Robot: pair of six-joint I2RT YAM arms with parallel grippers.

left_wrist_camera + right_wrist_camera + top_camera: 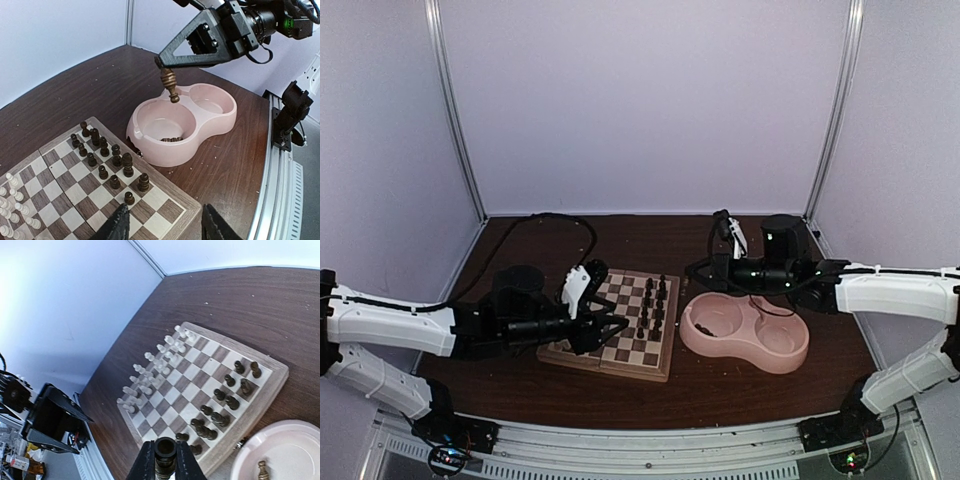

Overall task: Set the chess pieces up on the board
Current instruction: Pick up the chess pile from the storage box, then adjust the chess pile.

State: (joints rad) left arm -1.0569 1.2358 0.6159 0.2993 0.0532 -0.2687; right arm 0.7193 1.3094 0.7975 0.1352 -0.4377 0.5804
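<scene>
The board (642, 368) lies at the table's middle, with dark pieces (653, 305) along its right side. In the left wrist view the board (161, 206) carries dark pieces (104, 156) and cream pieces (11, 200). My left gripper (162, 220) is open and empty, over the board's left-middle part. My right gripper (165, 61) is shut on a dark piece (170, 85), held above the pink bowl's left cup. The right wrist view shows that piece (165, 454) between its fingers, with the board (192, 380) below.
The pink double bowl (790, 360) sits right of the board, touching its edge. Its left cup (150, 150) holds a few dark pieces (172, 139); one also shows in the right wrist view (261, 469). Purple walls enclose the back and sides.
</scene>
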